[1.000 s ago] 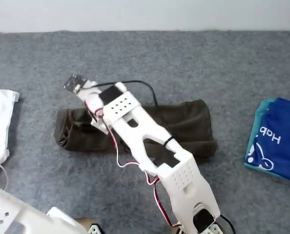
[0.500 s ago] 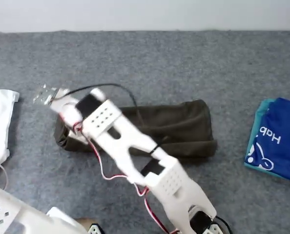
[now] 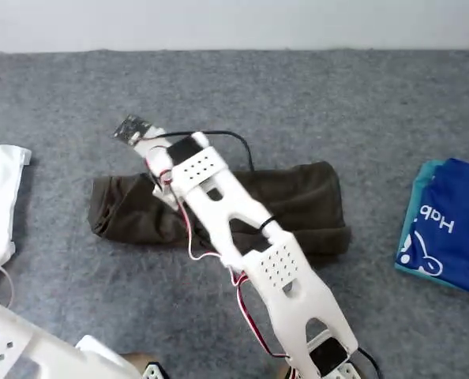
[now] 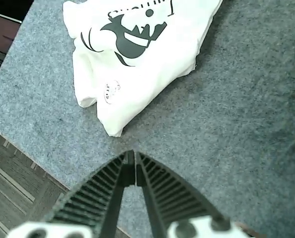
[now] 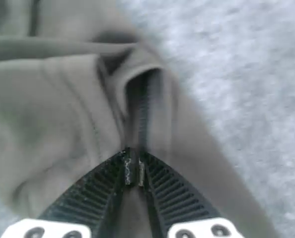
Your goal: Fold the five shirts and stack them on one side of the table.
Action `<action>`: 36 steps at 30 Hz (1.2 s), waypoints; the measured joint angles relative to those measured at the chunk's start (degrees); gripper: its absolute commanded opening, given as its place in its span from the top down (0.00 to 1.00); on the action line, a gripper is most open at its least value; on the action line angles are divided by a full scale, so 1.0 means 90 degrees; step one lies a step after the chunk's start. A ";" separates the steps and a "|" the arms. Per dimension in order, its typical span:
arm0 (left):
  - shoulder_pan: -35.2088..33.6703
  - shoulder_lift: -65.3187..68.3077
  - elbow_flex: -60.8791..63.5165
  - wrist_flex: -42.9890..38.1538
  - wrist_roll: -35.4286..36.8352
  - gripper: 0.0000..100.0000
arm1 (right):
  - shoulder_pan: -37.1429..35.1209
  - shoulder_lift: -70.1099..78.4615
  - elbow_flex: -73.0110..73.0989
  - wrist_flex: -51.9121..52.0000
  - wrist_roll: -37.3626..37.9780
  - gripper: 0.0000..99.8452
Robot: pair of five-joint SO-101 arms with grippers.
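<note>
A: Your right gripper (image 5: 132,171) has its jaws closed on a thin ridge of the olive shirt (image 3: 298,197), which lies mid-table, folded into a long band.
B: Risk?
A: Shallow pinch. Pull fast and it slips, or you drag the whole band and undo the fold. Your left gripper (image 4: 135,168) is closed on nothing, near the white shirt (image 4: 137,49) at the table (image 4: 247,124) edge, so nothing pins the cloth.

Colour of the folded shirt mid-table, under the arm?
Dark olive-brown, plain, no print on the folded shirt. It shows best in the high view.
</note>
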 measured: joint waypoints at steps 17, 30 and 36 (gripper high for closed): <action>0.0000 0.0000 0.0147 0.0000 0.0000 0.98 | -0.1514 0.0723 -0.1348 -0.0107 0.0010 0.97; 0.0000 0.0000 0.0147 0.0000 0.0000 0.98 | -0.0479 0.0557 -0.2901 0.2100 -0.0303 0.97; 0.0000 0.0000 0.0147 0.0000 0.0000 0.98 | 0.0107 -0.0918 -0.1201 0.2100 -0.0606 0.97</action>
